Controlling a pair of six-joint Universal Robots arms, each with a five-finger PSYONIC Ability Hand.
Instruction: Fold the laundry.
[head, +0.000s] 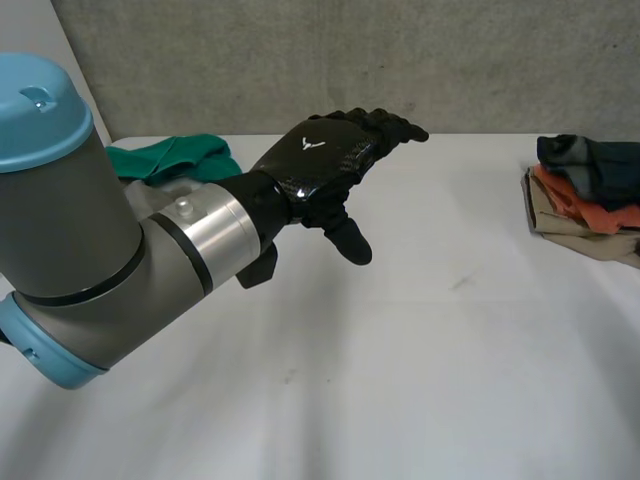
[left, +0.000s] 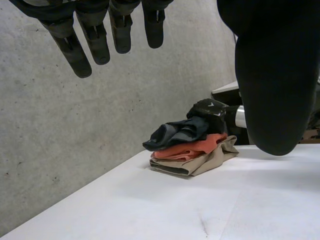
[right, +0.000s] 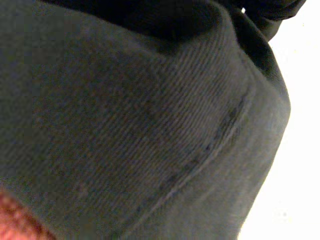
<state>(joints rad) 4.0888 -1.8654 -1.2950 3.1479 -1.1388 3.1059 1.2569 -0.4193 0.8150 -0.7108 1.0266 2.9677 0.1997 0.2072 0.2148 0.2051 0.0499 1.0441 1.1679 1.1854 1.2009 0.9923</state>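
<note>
My left hand (head: 330, 160) hovers above the middle of the white table (head: 400, 350), fingers straight and spread, thumb out, holding nothing; its fingers (left: 95, 40) and thumb (left: 275, 75) hang apart in the left wrist view. At the table's right edge lies a stack of clothes (head: 585, 200): a dark cloth (left: 177, 135) on top, an orange one (left: 187, 150) under it, a tan one (left: 200, 162) at the bottom. My right hand (left: 212, 112) sits on the far end of the dark cloth, fingers curled into it. The dark cloth (right: 125, 125) lies close under its palm.
A crumpled green cloth (head: 170, 160) lies at the back left, behind my left forearm (head: 100, 250). A grey concrete wall (head: 350, 60) runs along the table's far edge.
</note>
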